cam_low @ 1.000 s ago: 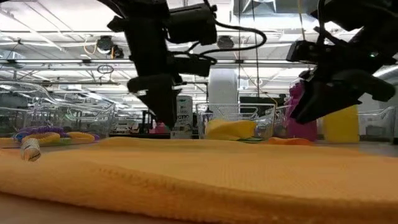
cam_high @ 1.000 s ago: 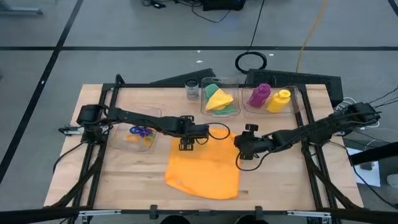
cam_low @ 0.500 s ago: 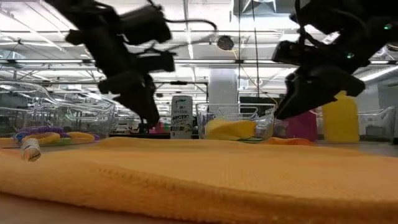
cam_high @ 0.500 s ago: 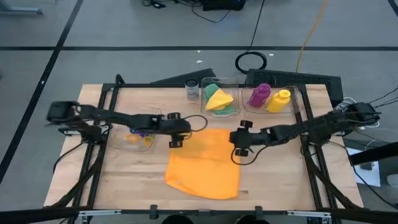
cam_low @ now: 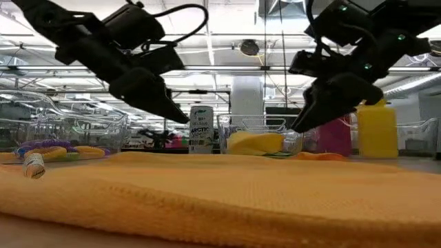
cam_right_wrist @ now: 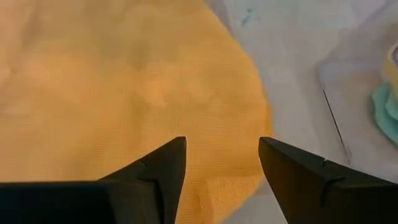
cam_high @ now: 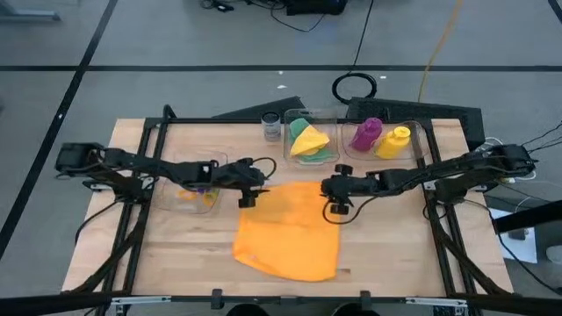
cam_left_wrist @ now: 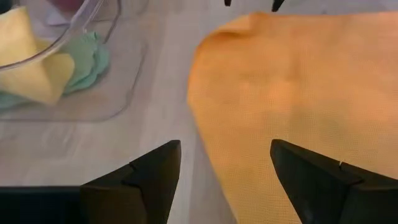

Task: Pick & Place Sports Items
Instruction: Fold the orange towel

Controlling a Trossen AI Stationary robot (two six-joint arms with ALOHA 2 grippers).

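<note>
An orange cloth (cam_high: 290, 230) lies spread flat on the wooden table (cam_high: 176, 246). My left gripper (cam_high: 251, 195) hangs open above the cloth's far left corner, slanting down; its wrist view shows the open fingers (cam_left_wrist: 225, 152) over the cloth's edge (cam_left_wrist: 199, 124). My right gripper (cam_high: 335, 207) hangs open over the far right corner, and its fingers (cam_right_wrist: 222, 146) straddle the cloth's border without touching. Seen from table height, both grippers (cam_low: 176, 114) (cam_low: 303, 124) are clear of the cloth (cam_low: 220, 200).
At the back, one clear box (cam_high: 309, 140) holds yellow and green cloths and another (cam_high: 379, 138) holds a purple and a yellow bottle. A small metal can (cam_high: 270, 127) stands left of them. A clear box at the left (cam_high: 198, 191) holds coloured elastic rings.
My left gripper has drawn back toward the table's left edge and tipped from pointing steeply down to a slant. My right gripper has swung toward the far edge and a little left. Both stay open; the orange cloth has not moved.
</note>
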